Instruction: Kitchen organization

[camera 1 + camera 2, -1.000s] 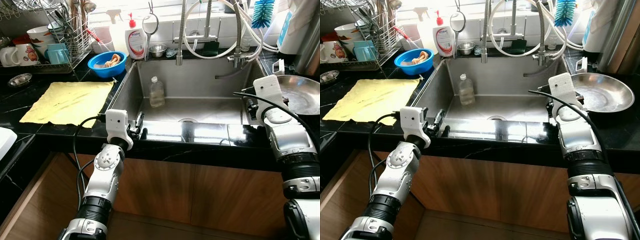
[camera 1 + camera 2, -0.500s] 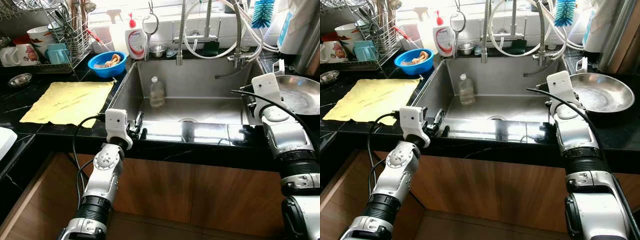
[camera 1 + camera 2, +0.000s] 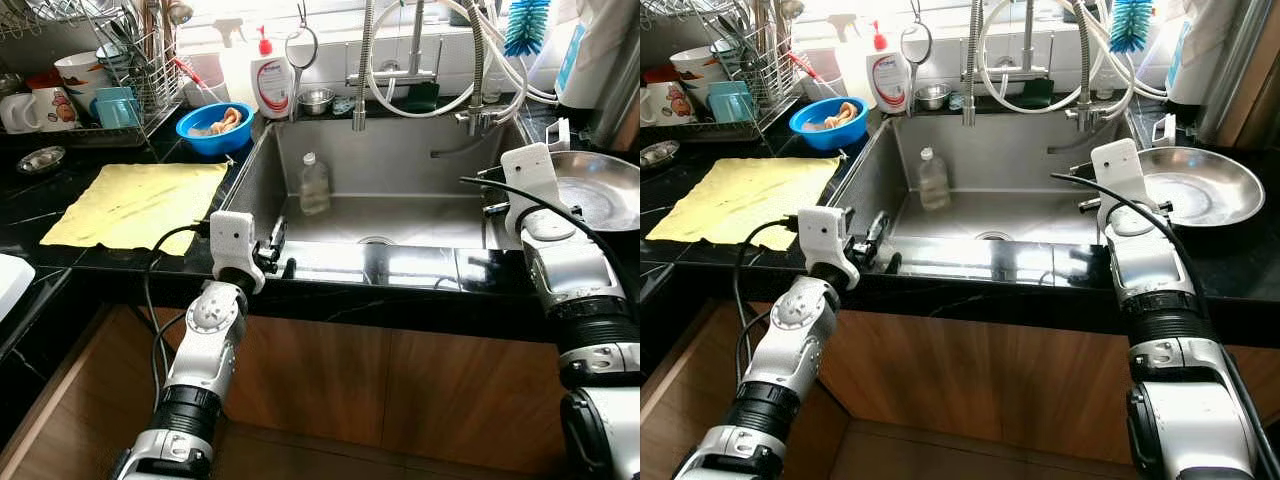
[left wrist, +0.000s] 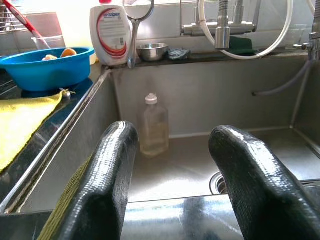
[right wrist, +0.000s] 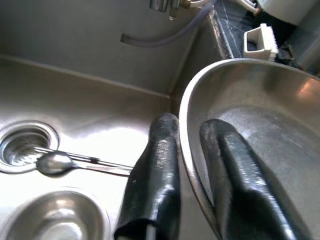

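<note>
The right end effector [image 5: 187, 165] now straddles the rim of the steel pan [image 3: 598, 190], one black finger [image 5: 152, 175] outside over the sink and the other inside the pan, closed narrowly on the metal edge; a second ago the right wrist sat slightly lower and nearer the front of the worktop. The left end effector [image 4: 172, 175] has barely moved and rests at the front lip of the sink [image 3: 330, 265], its fingers spread wide and empty.

Ahead of the left end effector, a clear bottle [image 4: 154, 126] stands upright at the sink's back wall. Below the right end effector, a spoon [image 5: 65, 162] lies across the drain [image 5: 22, 145], with a small steel bowl [image 5: 65, 220] beside it.

The black worktop [image 3: 120, 262] carries a yellow cloth [image 3: 135, 205] to the left of the left end effector, with a blue bowl [image 3: 213, 127], a soap bottle [image 3: 271, 85] and a dish rack [image 3: 120, 70] beyond it. The pan sits on the worktop at the sink's right edge, a white brush [image 5: 260, 42] just behind it. Open basin floor lies between the bottle and the drain.
</note>
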Available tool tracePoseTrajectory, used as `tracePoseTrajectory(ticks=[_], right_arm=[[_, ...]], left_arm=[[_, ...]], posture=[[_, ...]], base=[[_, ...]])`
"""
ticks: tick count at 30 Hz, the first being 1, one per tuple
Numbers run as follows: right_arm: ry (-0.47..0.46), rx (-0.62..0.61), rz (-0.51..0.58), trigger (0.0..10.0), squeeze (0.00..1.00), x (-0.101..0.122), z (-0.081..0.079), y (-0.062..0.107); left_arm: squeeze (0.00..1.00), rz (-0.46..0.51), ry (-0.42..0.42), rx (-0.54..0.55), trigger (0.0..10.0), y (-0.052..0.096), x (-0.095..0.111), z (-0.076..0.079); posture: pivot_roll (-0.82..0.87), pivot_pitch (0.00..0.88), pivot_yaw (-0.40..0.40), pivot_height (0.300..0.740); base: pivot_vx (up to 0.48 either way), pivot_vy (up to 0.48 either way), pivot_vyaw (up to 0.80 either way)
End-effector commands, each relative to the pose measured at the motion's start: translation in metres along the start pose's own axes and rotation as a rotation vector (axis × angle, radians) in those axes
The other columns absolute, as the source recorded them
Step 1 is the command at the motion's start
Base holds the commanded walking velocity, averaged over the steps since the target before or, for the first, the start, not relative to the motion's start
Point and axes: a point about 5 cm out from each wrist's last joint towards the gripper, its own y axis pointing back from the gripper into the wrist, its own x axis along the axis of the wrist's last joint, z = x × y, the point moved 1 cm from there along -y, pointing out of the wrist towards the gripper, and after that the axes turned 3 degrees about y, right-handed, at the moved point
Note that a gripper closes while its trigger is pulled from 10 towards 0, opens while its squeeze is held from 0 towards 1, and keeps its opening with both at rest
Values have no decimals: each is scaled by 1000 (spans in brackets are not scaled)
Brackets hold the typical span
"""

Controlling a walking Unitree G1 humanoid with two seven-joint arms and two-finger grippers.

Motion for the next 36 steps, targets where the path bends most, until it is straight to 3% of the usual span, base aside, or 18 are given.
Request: tracePoseTrajectory(ticks=[1, 13, 17, 19, 20, 21, 24, 27, 30, 36], right_arm=[[-38, 29, 21, 0, 0, 8, -5, 0], [-119, 57, 77, 0, 0, 21, -10, 2], [-158, 82, 142, 0, 0, 31, -12, 4], [-191, 154, 237, 0, 0, 47, -20, 9], [-184, 187, 272, 2667, 0, 52, -24, 11], [-158, 232, 332, 10000, 0, 60, -30, 16], [-148, 292, 383, 10000, 0, 67, -37, 20], [-118, 428, 455, 10000, 0, 75, -53, 29], [-70, 480, 464, 10000, 0, 75, -59, 29], [-72, 527, 446, 10000, 0, 68, -65, 24]], left_arm=[[0, -10, -18, 4, 10000, 0, 0, -5], [0, -10, -23, 2, 10000, -2, 1, -6], [0, -10, -16, 3, 10000, -2, 1, -5], [0, -10, -6, 10, 10000, -2, 0, -5], [0, -10, -4, 11, 10000, -2, 0, -5], [0, -10, -4, 14, 10000, -2, 0, -5], [0, -10, -4, 17, 10000, -1, 0, -6], [0, -11, -2, 24, 10000, 0, -1, -7], [0, -10, 0, 33, 10000, 1, -1, -8], [0, -9, 1, 41, 10000, 1, -1, -8]], posture=[[-194, 0, 135, 740], [-192, 0, 138, 740], [-196, 0, 138, 740], [-197, 0, 135, 740], [-197, 0, 135, 740], [-195, 0, 131, 740], [-195, 0, 128, 740], [-194, 0, 126, 740], [-193, 0, 120, 740], [-191, 0, 115, 740]], base=[[0, 0, 0], [0, 0, 0], [0, 0, 0], [0, 0, 0], [0, 0, 0], [0, 0, 0], [0, 0, 0], [0, 0, 0], [0, 0, 0], [0, 0, 0]])
